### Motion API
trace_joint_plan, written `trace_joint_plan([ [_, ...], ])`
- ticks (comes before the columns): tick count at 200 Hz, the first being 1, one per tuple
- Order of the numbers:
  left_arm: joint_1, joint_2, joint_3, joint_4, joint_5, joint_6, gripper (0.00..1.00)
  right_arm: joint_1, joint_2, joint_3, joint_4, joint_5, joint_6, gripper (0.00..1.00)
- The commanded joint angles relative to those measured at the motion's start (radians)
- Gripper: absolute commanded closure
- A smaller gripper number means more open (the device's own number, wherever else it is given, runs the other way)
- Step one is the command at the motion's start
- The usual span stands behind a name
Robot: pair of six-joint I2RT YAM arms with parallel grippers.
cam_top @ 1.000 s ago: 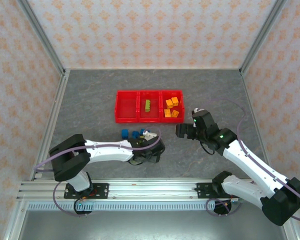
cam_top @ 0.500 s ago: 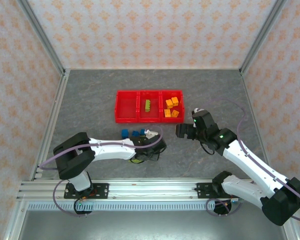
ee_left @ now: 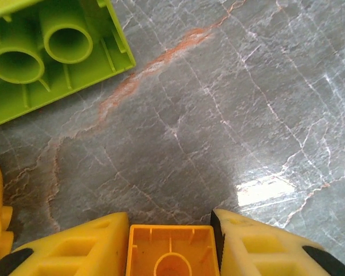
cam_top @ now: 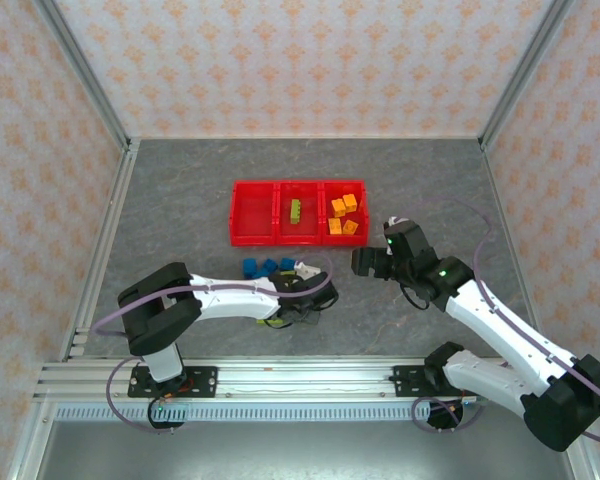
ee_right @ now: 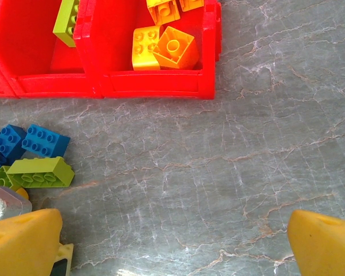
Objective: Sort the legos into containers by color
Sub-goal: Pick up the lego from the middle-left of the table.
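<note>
**A:** Since a second ago the left arm's elbow has swung rightward in the top view, and the left tool [ee_left: 171,229] has drawn its jaws in. The right arm hasn't budged.

**B:** What has the left tool got?

**A:** Its fingers sit snug against both sides of an orange brick [ee_left: 171,253], whose hollow underside faces the wrist camera. It is low over the tabletop [ee_left: 236,115], on the near side of the containers [cam_top: 280,240].

**B:** So how should it handle the lift?

**A:** I'd confirm the squeeze is square on the flat sides, then rise straight up. A lime brick [ee_left: 46,57] lies just beside it and blue bricks [cam_top: 265,266] sit close by, so dragging sideways could scatter them. After that, carry it to the right-hand compartment [cam_top: 364,212], where the other orange pieces [ee_right: 173,49] lie, and release low inside the walls.

**B:** Is anything in the way?

**A:** The right tool [ee_right: 172,241] hangs with its jaws spread wide and empty, near that end of the row. The approach should leave it room.

**B:** Any brand or lettering?

**A:** I can't read any on the bricks, the bins or the fingers.
</note>
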Motion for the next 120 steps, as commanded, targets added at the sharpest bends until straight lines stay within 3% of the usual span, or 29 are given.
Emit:
trace_joint_plan([
  [1,-0.013,0.034,0.014,-0.04,0.012,0.005,0.62,-0.004,-0.017,-0.011,0.02,0.025,0.014,0.0],
  [23,-0.015,0.023,0.017,-0.043,0.005,0.002,0.67,-0.004,-0.018,-0.011,0.02,0.028,0.015,0.0],
  [42,-0.015,-0.004,0.024,-0.047,-0.004,-0.005,0.77,-0.004,-0.026,-0.009,0.017,0.044,0.022,0.0],
  [88,-0.003,-0.133,0.087,-0.087,-0.082,-0.012,0.79,-0.004,-0.095,-0.012,0.014,0.143,0.061,0.0],
  [120,0.068,-0.233,0.144,-0.122,-0.137,0.022,0.85,-0.006,-0.166,-0.02,0.017,0.198,0.082,0.0],
])
